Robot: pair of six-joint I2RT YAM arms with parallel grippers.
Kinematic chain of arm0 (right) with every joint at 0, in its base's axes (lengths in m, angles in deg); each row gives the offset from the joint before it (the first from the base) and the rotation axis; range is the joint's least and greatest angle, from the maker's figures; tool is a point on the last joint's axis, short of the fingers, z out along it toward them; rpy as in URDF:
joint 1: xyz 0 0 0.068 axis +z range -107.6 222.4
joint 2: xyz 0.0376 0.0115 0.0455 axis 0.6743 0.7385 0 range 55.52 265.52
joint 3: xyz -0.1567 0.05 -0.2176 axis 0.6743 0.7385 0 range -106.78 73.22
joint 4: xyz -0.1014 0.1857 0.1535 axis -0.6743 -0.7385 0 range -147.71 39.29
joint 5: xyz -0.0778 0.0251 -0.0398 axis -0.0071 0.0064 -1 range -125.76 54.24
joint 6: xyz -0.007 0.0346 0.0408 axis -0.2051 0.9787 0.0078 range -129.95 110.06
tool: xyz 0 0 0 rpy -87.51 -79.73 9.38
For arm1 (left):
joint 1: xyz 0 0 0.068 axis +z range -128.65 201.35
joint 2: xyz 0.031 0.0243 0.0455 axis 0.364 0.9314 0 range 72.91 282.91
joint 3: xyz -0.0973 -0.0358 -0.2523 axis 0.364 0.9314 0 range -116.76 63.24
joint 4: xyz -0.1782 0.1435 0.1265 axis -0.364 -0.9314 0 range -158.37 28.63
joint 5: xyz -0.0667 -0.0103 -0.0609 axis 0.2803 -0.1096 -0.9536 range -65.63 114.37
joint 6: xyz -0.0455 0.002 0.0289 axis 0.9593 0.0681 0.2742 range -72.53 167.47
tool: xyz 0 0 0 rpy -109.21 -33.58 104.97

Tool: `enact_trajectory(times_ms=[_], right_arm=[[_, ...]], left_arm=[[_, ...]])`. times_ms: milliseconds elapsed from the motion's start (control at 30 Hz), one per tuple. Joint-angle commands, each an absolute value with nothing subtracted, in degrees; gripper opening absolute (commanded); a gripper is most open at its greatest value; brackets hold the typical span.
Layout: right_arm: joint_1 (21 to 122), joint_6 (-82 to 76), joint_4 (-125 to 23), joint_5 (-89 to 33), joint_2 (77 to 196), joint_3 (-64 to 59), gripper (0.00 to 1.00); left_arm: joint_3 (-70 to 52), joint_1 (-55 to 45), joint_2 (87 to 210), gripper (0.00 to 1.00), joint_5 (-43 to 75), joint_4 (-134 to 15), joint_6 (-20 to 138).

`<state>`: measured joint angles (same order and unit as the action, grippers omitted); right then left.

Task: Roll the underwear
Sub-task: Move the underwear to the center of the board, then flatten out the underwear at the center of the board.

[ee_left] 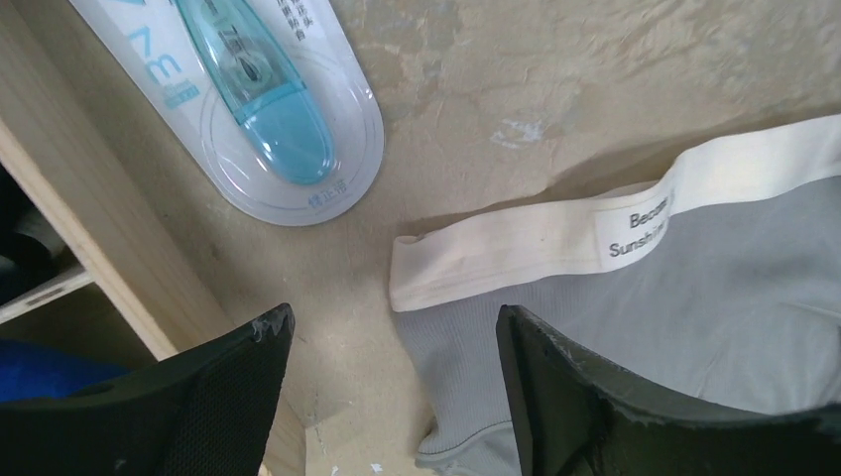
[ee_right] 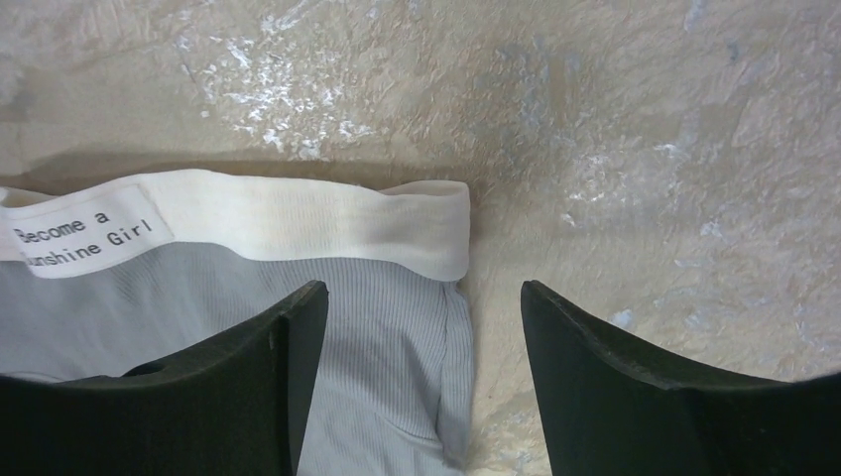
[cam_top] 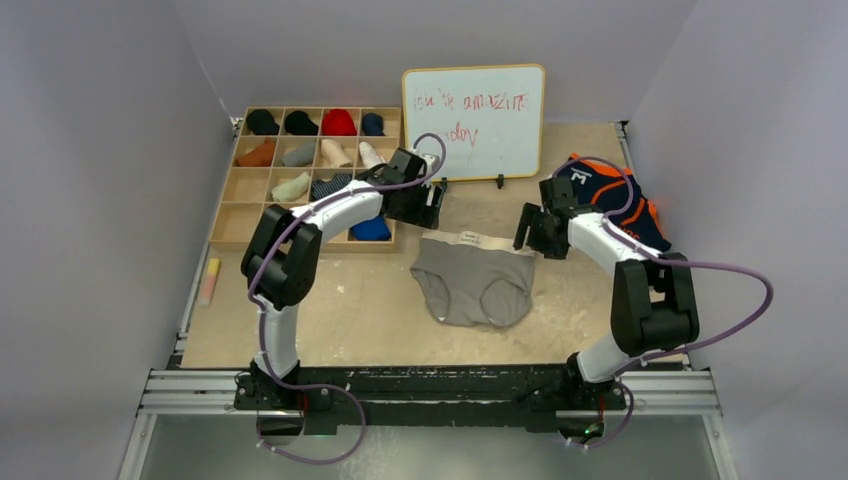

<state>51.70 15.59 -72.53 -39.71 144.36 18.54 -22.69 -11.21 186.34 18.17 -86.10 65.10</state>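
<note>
Gently now: your left pincer (ee_left: 392, 332) and right pincer (ee_right: 423, 302) gape empty over the grey briefs' (cam_top: 472, 285) waistband (ee_right: 298, 218) corners, so lower evenly and pinch both layers.

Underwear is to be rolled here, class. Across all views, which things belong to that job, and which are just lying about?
Job: grey briefs; navy briefs with orange trim.
Lying about: whiteboard; wooden compartment tray; packaged correction tape; pink stick.

whiteboard (cam_top: 474, 120) with red writing, wooden grid tray (cam_top: 232, 226) of rolled garments (cam_top: 338, 122), pink stick (cam_top: 209, 281), blue-tooled blister pack (ee_left: 268, 99)
</note>
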Motion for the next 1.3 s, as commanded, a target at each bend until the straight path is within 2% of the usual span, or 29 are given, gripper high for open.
enact_trajectory(times_ms=[0, 167, 300, 467, 700, 767, 900, 1000, 1033, 1067, 1133, 1267], right_arm=[[51.1, 12.1, -70.8, -38.9, 144.8, 16.7, 0.73], [49.8, 12.7, -68.7, -35.9, 147.0, 16.1, 0.69], [49.0, 12.6, -68.8, -35.9, 149.6, 15.1, 0.64], [48.5, 13.1, -69.1, -35.9, 152.6, 14.1, 0.54], [48.2, 12.0, -68.0, -35.9, 153.6, 14.8, 0.45], [48.2, 11.4, -67.6, -34.8, 153.2, 14.8, 0.42], [48.1, 10.3, -67.4, -32.4, 152.7, 14.1, 0.36], [48.1, 9.4, -68.2, -31.5, 152.3, 12.8, 0.21], [48.1, 8.9, -68.6, -31.0, 152.0, 12.0, 0.17], [48.1, 8.5, -69.4, -30.7, 151.7, 11.2, 0.11], [48.1, 7.9, -71.7, -30.7, 150.0, 10.0, 0.0], [48.1, 7.4, -74.3, -28.9, 139.0, 10.8, 0.0]], left_arm=[[-24.5, -11.9, 187.3, 0.72, 18.5, -86.8, 62.9], [-21.8, -11.8, 188.3, 0.68, 15.8, -83.8, 63.6], [-22.0, -11.9, 190.1, 0.52, 15.2, -83.4, 63.6], [-20.6, -11.9, 191.1, 0.52, 14.0, -81.2, 63.6], [-19.7, -11.9, 193.3, 0.5, 13.7, -79.0, 63.4], [-19.7, -11.8, 194.0, 0.46, 13.6, -78.5, 63.3], [-19.8, -11.9, 194.5, 0.29, 12.3, -77.3, 63.2], [-19.0, -11.8, 193.6, 0.12, 11.5, -75.1, 63.3], [-18.7, -11.8, 193.1, 0.03, 11.5, -74.4, 63.4], [-18.6, -11.8, 192.2, 0.0, 11.5, -74.2, 63.5], [-17.5, -11.9, 189.5, 0.0, 11.6, -73.5, 63.9], [-13.3, -11.9, 179.7, 0.0, 12.3, -72.7, 65.4]])
